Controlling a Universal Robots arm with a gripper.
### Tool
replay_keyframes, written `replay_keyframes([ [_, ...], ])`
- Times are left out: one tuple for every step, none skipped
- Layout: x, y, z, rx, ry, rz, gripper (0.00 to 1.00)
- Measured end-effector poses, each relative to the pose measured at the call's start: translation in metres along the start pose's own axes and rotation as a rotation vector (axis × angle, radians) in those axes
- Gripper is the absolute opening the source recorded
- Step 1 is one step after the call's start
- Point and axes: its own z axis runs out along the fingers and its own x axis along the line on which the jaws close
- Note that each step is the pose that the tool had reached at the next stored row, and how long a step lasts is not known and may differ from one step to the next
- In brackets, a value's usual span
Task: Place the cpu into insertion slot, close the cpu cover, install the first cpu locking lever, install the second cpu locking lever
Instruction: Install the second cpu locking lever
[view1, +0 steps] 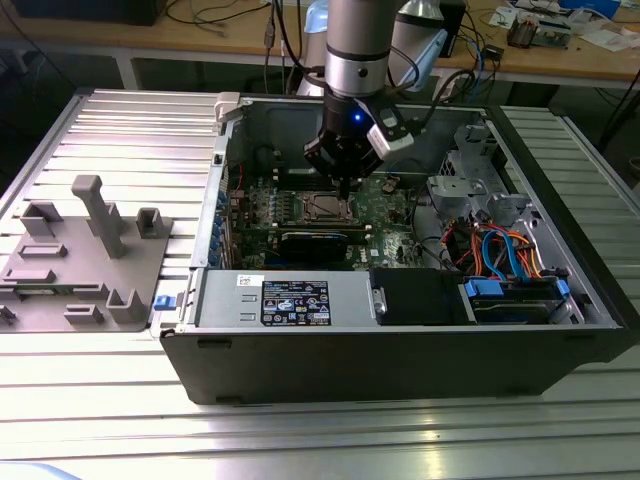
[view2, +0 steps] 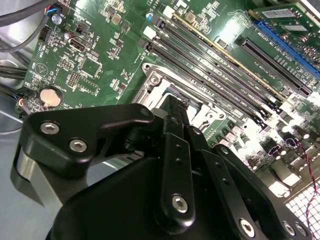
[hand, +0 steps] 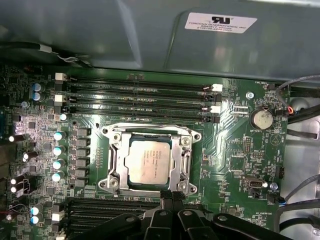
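Your open computer case (view1: 590, 300) sits on the table (view1: 100, 400). Inside it, the cpu (hand: 148, 166) lies flat in the insertion slot (hand: 116, 165), with the cpu cover (hand: 186, 161) around it. Your claw (hand: 172, 196), pinched narrow and holding nothing, hangs just above the slot's edge.

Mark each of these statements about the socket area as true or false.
1. The cpu lies in the insertion slot. True.
2. The cpu cover frames the chip. True.
3. The tool hangs over the grey fixture outside the case. False: it hangs above the socket inside the computer case.
4. The tool grips the cpu. False: the chip sits in the socket, apart from the tool.
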Motion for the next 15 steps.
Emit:
replay_keyframes([
  [0.0000, -0.0002, 0.0001, 0.0001, 0.0000, 0.000, 0.11],
  [0.0000, -0.0005, 0.0002, 0.0001, 0.0000, 0.000, 0.11],
  [0.0001, -0.0006, 0.0003, 0.0000, 0.0000, 0.000, 0.11],
  [0.0001, -0.0008, 0.0004, 0.0000, -0.0001, 0.000, 0.11],
  [0.0001, -0.0010, 0.0004, 0.0000, 0.0000, 0.000, 0.11],
  [0.0001, -0.0012, 0.0005, 0.0001, 0.0000, 0.000, 0.11],
  [0.0001, -0.0015, 0.0006, 0.0001, 0.0000, 0.000, 0.11],
  [0.0001, -0.0017, 0.0007, 0.0001, 0.0000, 0.000, 0.11],
  [0.0001, -0.0019, 0.0008, 0.0001, 0.0000, 0.000, 0.11],
  [0.0002, -0.0021, 0.0009, 0.0000, 0.0000, 0.000, 0.11],
  [0.0002, -0.0024, 0.0010, 0.0001, 0.0000, 0.000, 0.11],
  [0.0002, -0.0027, 0.0011, 0.0001, 0.0000, 0.000, 0.11],
  [0.0002, -0.0030, 0.0013, 0.0000, 0.0000, 0.000, 0.11],
  [0.0003, -0.0032, 0.0014, 0.0001, 0.0000, 0.000, 0.11],
  [0.0003, -0.0036, 0.0015, 0.0001, 0.0000, 0.000, 0.11],
])
